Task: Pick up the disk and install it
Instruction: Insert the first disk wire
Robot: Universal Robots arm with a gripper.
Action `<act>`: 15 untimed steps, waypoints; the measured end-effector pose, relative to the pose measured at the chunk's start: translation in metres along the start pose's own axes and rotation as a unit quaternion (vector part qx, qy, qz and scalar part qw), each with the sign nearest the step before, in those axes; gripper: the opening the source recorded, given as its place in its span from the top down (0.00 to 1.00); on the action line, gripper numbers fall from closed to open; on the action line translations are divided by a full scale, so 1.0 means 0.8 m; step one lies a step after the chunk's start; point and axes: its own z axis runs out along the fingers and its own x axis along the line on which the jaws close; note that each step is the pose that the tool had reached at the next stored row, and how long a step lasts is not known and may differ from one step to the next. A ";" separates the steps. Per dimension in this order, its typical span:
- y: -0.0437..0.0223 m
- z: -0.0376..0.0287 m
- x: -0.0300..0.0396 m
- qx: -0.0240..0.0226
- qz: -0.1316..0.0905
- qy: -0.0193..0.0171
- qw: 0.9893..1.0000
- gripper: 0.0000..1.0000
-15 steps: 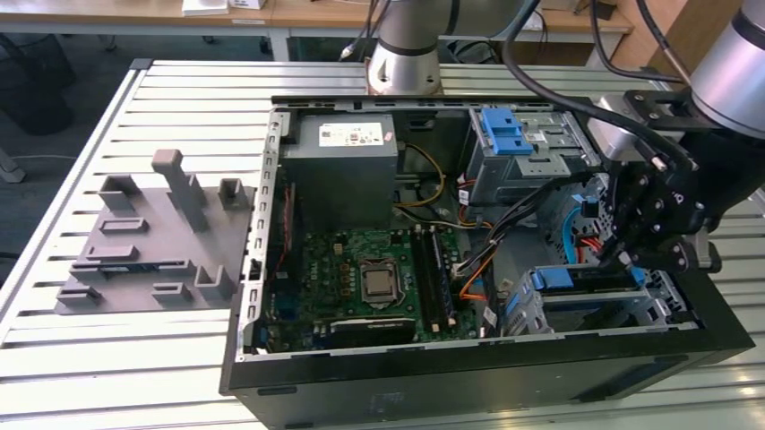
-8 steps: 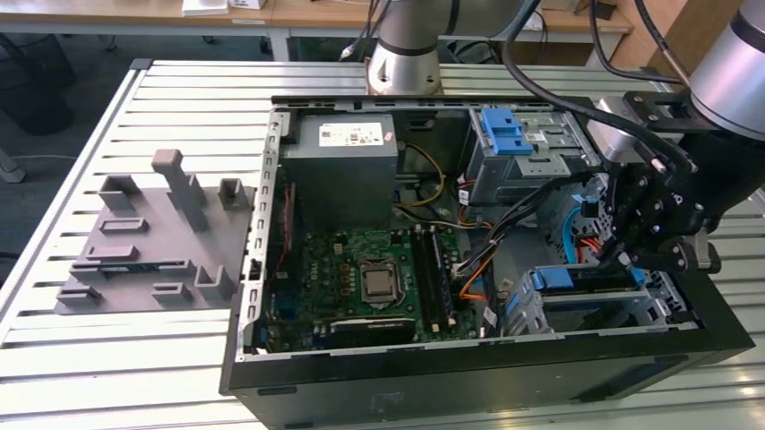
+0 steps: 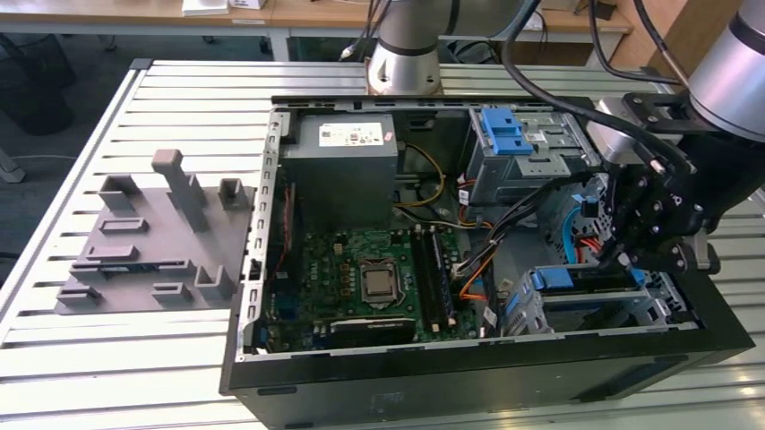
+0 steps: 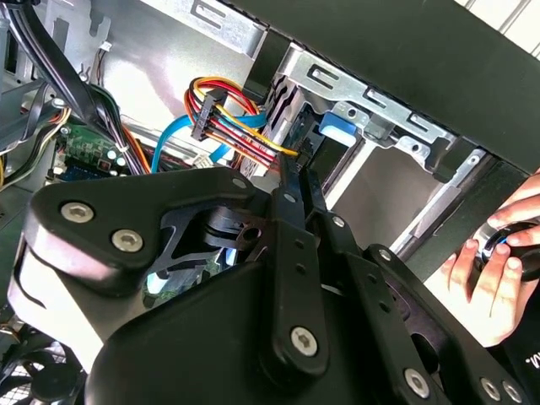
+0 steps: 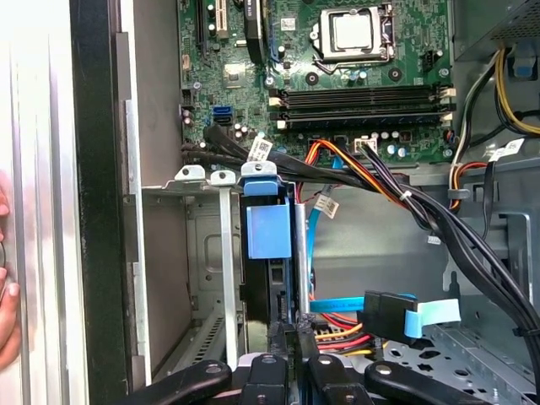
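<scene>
**Reaching Into the Drive Cage: Arm and Disk as Found**

The arm (image 3: 732, 63) came in from the exterior view's right and bent down over the open computer case (image 3: 478, 381), which lay on the slatted desk (image 3: 179, 358). Its wrist pointed steeply downward, with the pincer (image 3: 618, 258) lowered inside the case above the drive cage (image 3: 664, 309) in the near corner at the exterior view's right.

The disk (image 3: 574, 279) stood on edge inside that cage. In the first wrist view the blue tab of the disk (image 5: 268, 229) sat between the cage's metal rails (image 5: 226, 253), and the pincer (image 5: 287, 337) was lined up with the disk's near end. The pincer's fingers were drawn together to a slim slit. Whether the tips touched the disk could not be told. In the second wrist view the pincer (image 4: 294, 169) ended just beside the coloured cable bundle (image 4: 224, 114), with the disk's blue carrier (image 4: 337, 128) close by.

A white sticker marked the grey power-supply box (image 3: 347, 170). White tags hung on two cables (image 5: 260, 149) near the motherboard (image 5: 354, 84). None of this print was legible.

A person's hand (image 4: 494, 278) rested outside the case wall.
</scene>
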 end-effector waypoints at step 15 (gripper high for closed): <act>0.0000 0.0037 0.0005 0.000 0.000 0.000 1.000 0.84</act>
